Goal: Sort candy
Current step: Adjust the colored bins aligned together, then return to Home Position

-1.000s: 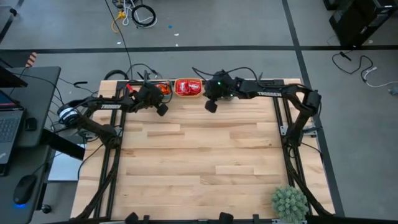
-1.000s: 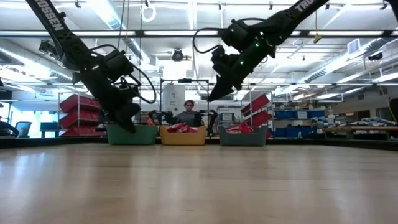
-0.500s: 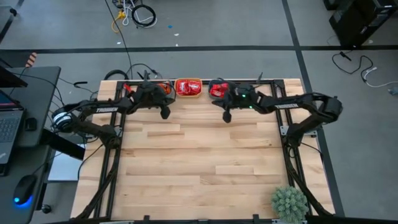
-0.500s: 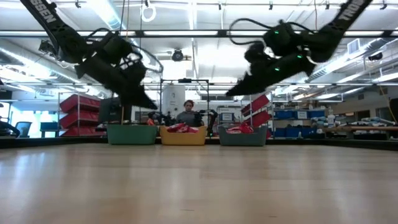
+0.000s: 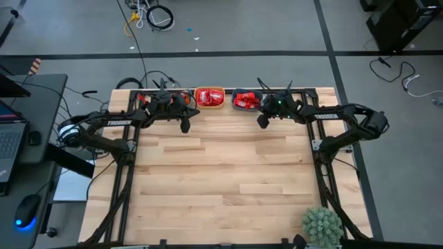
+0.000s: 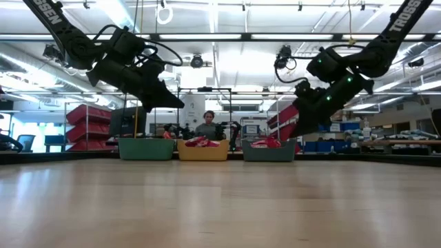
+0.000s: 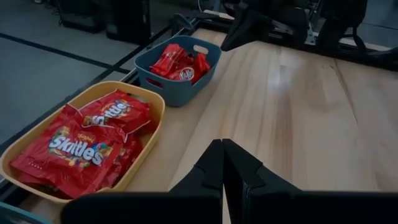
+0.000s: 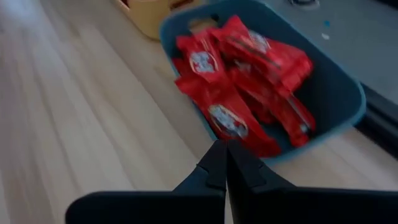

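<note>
Clearly, both claws are sitting fully closed and carrying nothing. In the left wrist view the left gripper [image 7: 222, 163] is showing its two dark fingers pressed together, tips meeting above bare wood. The right gripper [image 8: 225, 163] is doing the same in its own wrist view, fingers pinched together with nothing between them, hanging just short of the blue bowl [image 8: 339, 93].

Seen from above, the left gripper [image 5: 185, 126] is hovering toward eleven o'clock on the table [image 5: 221, 187], and the right gripper [image 5: 262, 122] toward one o'clock; both are staying near the far edge, well apart from each other. From table height both are hanging in the air, clear of the tabletop.

The candy [image 7: 87, 146] is lying in the bowls lined up along the far edge at twelve o'clock. Red packets are filling the yellow bowl [image 7: 152, 106], and more red packets [image 8: 242, 81] are heaping in the blue bowl beside it. A teal bowl [image 6: 145, 149] is standing at the row's other end; whether it holds anything cannot be told.

The table is pale wood planking, bare across its middle and near side. A small green plant [image 5: 322, 225] is sitting at its five o'clock corner. Beyond the table, a person [image 6: 208, 127] is sitting behind the bowls, and red bins [image 6: 86, 127] are resting on shelving in the lit room.
</note>
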You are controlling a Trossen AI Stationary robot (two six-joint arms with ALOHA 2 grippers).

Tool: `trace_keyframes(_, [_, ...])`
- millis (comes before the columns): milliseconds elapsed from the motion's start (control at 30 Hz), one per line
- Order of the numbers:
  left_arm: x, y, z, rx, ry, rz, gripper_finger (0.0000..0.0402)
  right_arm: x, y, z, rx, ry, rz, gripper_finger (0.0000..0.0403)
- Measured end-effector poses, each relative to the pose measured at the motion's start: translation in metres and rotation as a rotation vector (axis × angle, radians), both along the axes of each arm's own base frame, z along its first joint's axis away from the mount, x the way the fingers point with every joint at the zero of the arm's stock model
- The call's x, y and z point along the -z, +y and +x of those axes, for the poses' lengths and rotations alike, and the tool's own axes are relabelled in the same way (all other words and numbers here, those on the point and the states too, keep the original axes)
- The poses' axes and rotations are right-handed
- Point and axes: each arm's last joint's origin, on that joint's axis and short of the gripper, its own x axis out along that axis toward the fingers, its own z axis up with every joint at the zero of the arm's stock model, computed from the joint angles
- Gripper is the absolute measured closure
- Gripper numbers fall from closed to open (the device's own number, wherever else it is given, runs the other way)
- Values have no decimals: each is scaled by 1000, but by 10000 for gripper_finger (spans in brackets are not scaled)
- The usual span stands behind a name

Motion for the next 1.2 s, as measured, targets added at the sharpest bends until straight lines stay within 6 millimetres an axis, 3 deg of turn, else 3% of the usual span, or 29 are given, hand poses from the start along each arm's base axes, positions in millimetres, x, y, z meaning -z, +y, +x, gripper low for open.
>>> trace_keyframes(367, [-1, 0, 0, 2, -10, 14, 400, -2, -12, -8, 84, 8, 2, 403])
trace_keyframes(467, [-3, 0, 0, 2, -19, 20, 400, -10, -14, -6, 1, -7, -62, 403])
trace_keyframes(633, [-17, -3, -2, 30, -89, 64, 400, -43, 0, -5, -202, -119, -209, 403])
trace_keyframes(733, [-24, -5, -2, 70, -140, 96, 400, -50, 17, -13, -259, -194, -293, 403])
trace_keyframes(967, [-30, -9, 3, 116, -201, 124, 400, -24, 57, -40, -306, -337, -371, 403])
trace_keyframes(1200, [-23, -29, 1, 179, -316, 188, 400, -2, 78, -64, -304, -430, -415, 403])
